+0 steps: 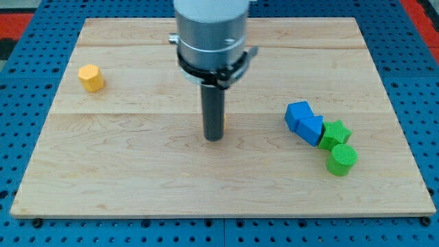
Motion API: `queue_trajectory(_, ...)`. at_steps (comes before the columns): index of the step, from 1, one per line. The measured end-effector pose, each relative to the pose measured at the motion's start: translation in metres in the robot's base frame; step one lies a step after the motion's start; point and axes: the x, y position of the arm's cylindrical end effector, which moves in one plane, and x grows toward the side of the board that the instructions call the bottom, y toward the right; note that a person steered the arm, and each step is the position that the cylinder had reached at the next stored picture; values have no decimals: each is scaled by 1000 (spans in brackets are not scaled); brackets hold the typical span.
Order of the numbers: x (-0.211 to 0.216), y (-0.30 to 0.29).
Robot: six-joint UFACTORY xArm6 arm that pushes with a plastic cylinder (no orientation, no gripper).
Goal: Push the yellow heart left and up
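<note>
Wooden board [384,199] with the arm's dark rod standing near its centre. The arm ends in this plain rod rather than jaws, so no jaw state can be told. The tip [214,138] rests on the board. A yellow sliver [224,123] peeks out just right of the rod; its shape is hidden. Far to the tip's upper left lies a yellow block [90,77]. Well right of the tip cluster two blue blocks [305,121], a green star [335,132] and a green cylinder [341,159].
</note>
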Motion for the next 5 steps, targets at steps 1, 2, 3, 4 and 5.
queue_trajectory(1,-15,11)
queue_trajectory(2,-15,51)
queue_trajectory(3,-27,53)
queue_trajectory(4,-42,30)
queue_trajectory(5,-44,-4)
